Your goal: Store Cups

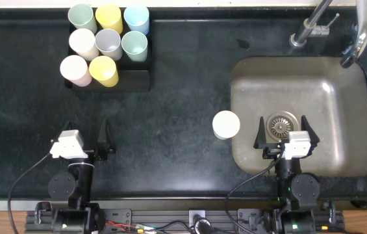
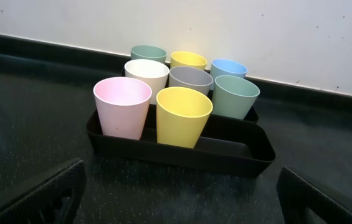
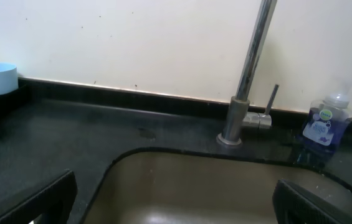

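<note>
Worktop (image 1: 170, 110) is a dark speckled stone slab. It runs back to a low dark upstand and a plain white wall. A steel sink (image 1: 339, 149) is set into its right side, with the drain (image 1: 282, 123) near the basin's near-left part. A chrome faucet (image 3: 250, 74) stands behind the basin, and a blue soap bottle (image 3: 325, 121) is beside the faucet on the rim. A black tray (image 1: 138, 79) sits at the far left of the counter and holds eight upright cups. Back row: green cup (image 1: 81, 16), yellow cup (image 1: 108, 17), blue cup (image 1: 136, 18). Middle row: white cup (image 1: 83, 43), grey cup (image 1: 108, 42), second green cup (image 1: 134, 45). Front row: pink cup (image 1: 75, 70) and second yellow cup (image 1: 104, 70), with the front-right slot bare. One loose white cup (image 1: 226, 124) stands on the counter just beside the sink's left rim. Left gripper (image 1: 86, 130) hangs high over the counter, well short of the tray and facing it. Its fingers are spread wide and hold nothing. Right gripper (image 1: 282, 127) is over the basin above the drain, its fingers likewise spread wide with nothing between them. The loose cup lies just to the left of this gripper's left finger, outside the gap and not touching it.
</note>
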Robot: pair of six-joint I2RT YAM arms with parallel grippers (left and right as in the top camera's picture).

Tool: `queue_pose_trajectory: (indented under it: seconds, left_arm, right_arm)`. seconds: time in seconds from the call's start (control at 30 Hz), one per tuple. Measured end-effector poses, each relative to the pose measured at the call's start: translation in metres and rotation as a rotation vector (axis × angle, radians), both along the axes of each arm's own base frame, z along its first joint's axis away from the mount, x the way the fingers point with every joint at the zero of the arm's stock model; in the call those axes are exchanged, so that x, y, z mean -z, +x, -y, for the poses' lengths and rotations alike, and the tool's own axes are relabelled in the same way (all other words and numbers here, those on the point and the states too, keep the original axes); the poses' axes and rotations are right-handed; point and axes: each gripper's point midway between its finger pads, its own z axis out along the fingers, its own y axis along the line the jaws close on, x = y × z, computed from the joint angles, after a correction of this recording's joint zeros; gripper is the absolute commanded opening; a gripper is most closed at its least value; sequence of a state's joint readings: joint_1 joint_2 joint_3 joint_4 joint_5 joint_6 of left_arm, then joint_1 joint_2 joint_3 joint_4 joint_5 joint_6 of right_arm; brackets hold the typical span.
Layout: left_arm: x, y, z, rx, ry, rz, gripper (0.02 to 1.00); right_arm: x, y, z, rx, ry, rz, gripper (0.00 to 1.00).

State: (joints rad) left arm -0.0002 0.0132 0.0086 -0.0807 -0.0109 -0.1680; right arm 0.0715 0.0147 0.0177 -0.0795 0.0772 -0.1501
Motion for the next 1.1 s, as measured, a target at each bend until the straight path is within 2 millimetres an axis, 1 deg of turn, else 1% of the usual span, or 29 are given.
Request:
queue_pose_trajectory:
  seconds: [1.1]
  left_arm:
    - [0.0, 0.0, 0.0, 0.001, 0.015, 0.0, 1.0]
  right_arm:
    - [-0.0002, 0.0, 0.0, 0.0, 0.0, 0.001, 0.996]
